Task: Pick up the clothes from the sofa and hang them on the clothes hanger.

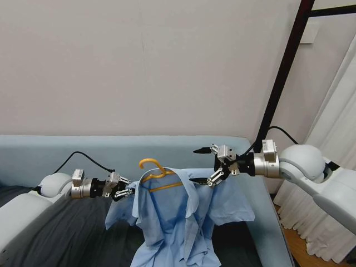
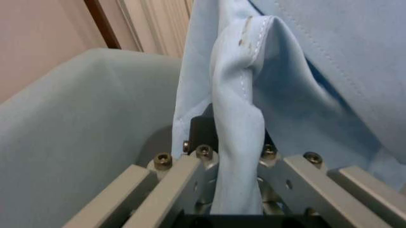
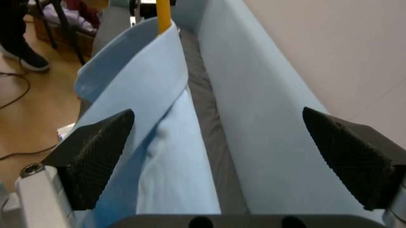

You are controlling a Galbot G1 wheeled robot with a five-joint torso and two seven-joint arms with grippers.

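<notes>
I see the light blue shirt [image 1: 172,222] at 6 o'clock in the head view, draped on a yellow hanger [image 1: 151,163] and raised above the dark seat of the pale blue sofa [image 1: 67,150]. My left gripper [image 1: 127,191], at 8 o'clock, is closed on the edge of the shirt's shoulder; its wrist view shows a fold of cloth pinched in its grip. My right gripper [image 1: 199,165], at 5 o'clock, stands wide open and holds nothing, its fingers [image 3: 95,156] spread beside the shirt's collar. I cannot tell whether the lower finger touches the cloth. A black pole [image 1: 281,78] rises at 2 o'clock.
</notes>
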